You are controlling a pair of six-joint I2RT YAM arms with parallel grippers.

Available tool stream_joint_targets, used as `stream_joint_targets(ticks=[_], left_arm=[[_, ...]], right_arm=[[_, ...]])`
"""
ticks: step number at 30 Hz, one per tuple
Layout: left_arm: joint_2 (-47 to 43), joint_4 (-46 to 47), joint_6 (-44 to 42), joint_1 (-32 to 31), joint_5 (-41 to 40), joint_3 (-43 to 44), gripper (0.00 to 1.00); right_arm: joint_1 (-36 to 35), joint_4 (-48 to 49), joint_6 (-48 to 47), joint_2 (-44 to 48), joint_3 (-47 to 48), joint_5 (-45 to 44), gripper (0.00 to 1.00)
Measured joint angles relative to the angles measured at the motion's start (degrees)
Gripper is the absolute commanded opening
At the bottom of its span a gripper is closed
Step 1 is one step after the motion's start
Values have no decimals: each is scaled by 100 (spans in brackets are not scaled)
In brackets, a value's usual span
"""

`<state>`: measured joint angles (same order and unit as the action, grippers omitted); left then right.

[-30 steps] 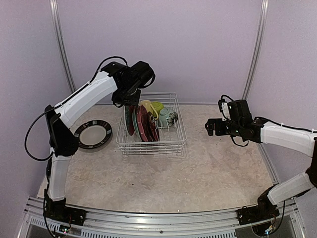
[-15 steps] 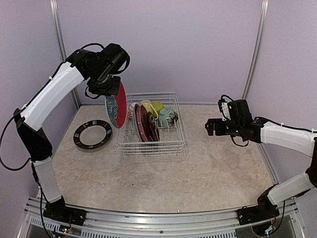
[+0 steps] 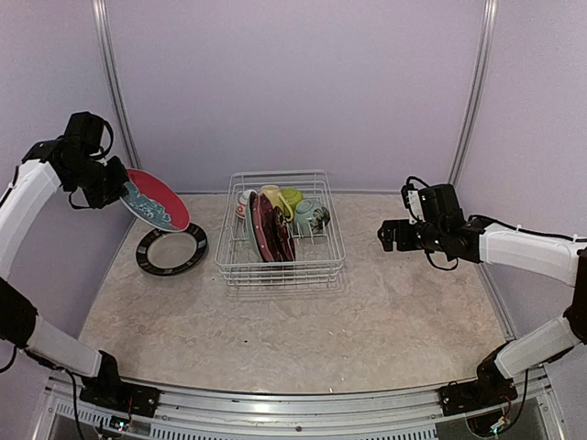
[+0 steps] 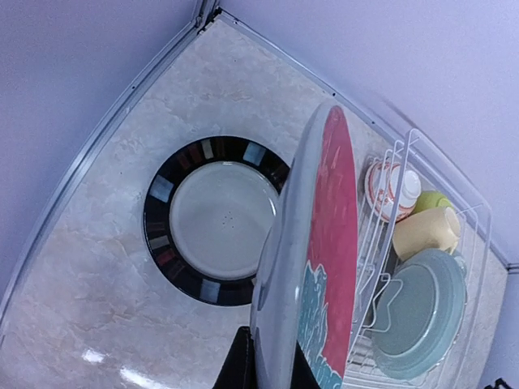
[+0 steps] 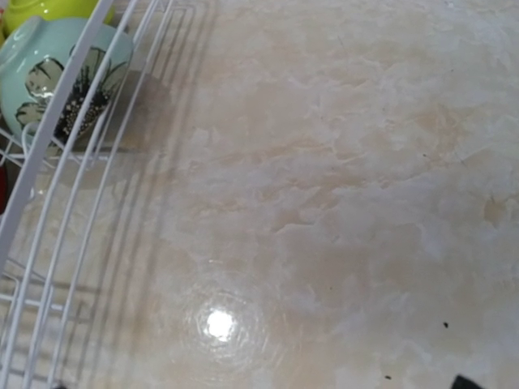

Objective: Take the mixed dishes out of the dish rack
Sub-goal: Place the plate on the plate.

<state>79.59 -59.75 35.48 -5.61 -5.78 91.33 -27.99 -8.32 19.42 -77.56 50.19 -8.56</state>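
My left gripper (image 3: 116,183) is shut on the rim of a teal-and-red patterned plate (image 3: 156,203), holding it tilted in the air at the far left, above a black-rimmed plate (image 3: 171,249) lying on the table. In the left wrist view the held plate (image 4: 312,259) stands edge-on between my fingers (image 4: 240,366). The white wire dish rack (image 3: 280,266) holds dark red plates (image 3: 267,229), a pale yellow mug (image 3: 272,196), a lime green bowl (image 3: 292,194), a pale green bowl (image 3: 310,216) and a pinkish bowl (image 3: 244,200). My right gripper (image 3: 386,236) is open and empty, to the right of the rack.
In the right wrist view the rack's wires (image 5: 49,203) and the flowered pale green bowl (image 5: 57,85) fill the left side, with bare marbled tabletop (image 5: 340,203) beside them. Purple walls close in the back and both sides.
The left arm has lifted the teal-and-red plate out of the rack and swung it left, over the black-rimmed plate. The right arm has not moved.
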Motion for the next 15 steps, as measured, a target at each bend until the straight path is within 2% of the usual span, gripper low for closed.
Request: stream_joint_targets(ticks=[4, 8, 15], left_arm=[[-715, 951, 590, 1040, 1152, -1150, 0], [-920, 1947, 1185, 1729, 1963, -2234, 0], [-925, 3504, 1766, 1906, 2498, -3703, 0]], right_arm=[[0, -11, 4, -66, 101, 22, 100], [0, -7, 24, -70, 164, 52, 100], [-2, -11, 85, -98, 168, 81, 100]])
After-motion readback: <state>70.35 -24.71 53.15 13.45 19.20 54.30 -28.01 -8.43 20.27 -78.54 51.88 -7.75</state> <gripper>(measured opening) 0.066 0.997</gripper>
